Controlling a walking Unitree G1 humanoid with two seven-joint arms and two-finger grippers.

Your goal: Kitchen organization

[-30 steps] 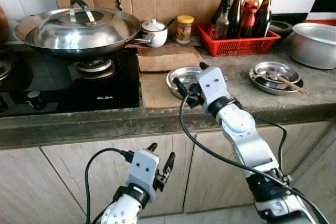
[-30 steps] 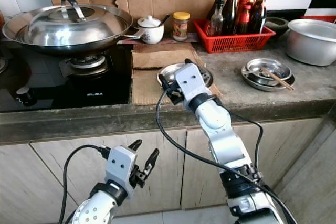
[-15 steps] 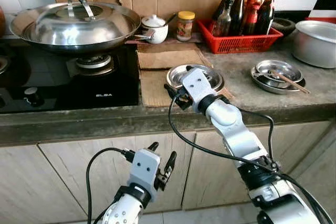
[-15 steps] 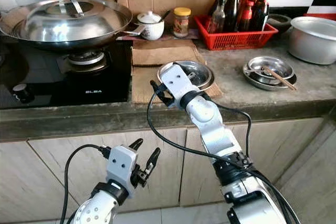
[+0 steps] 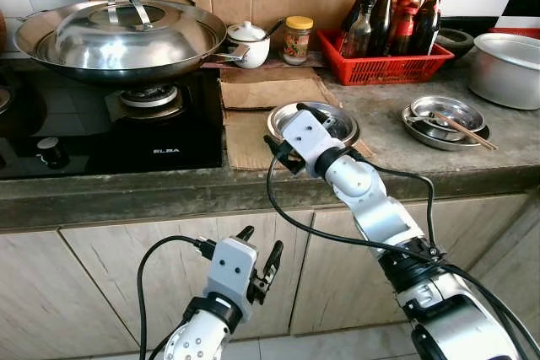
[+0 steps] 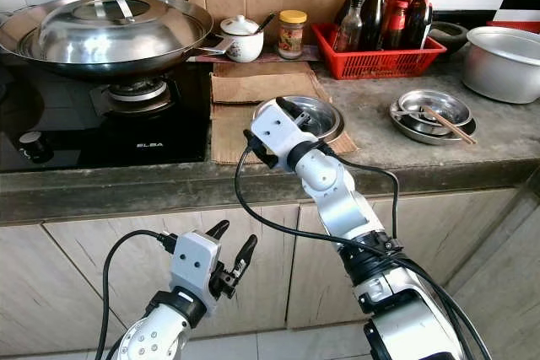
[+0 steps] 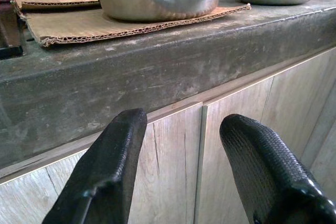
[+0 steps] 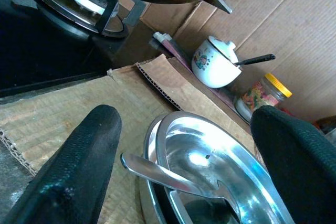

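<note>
Nested steel bowls (image 5: 336,126) sit on a cardboard sheet (image 5: 250,142) near the counter's front edge. A metal spoon (image 8: 157,174) lies in the top bowl (image 8: 220,161). My right gripper (image 5: 294,121) hovers open just above the bowls' near-left rim, with one finger on each side of it in the right wrist view. Nothing is in its grasp. Below the counter, my left gripper (image 5: 258,251) hangs open in front of the cabinet doors (image 7: 173,145), holding nothing.
A lidded wok (image 5: 118,35) sits on the black stove (image 5: 160,137) at left. Against the back wall stand a white lidded pot (image 5: 249,50), a jar (image 5: 296,40) and a red basket of bottles (image 5: 384,69). A steel dish with chopsticks (image 5: 443,120) and a large pot (image 5: 506,69) are at right.
My right gripper has shifted left, from over the middle of the bowls to their near-left rim. The view has moved a little. The left arm stays put.
</note>
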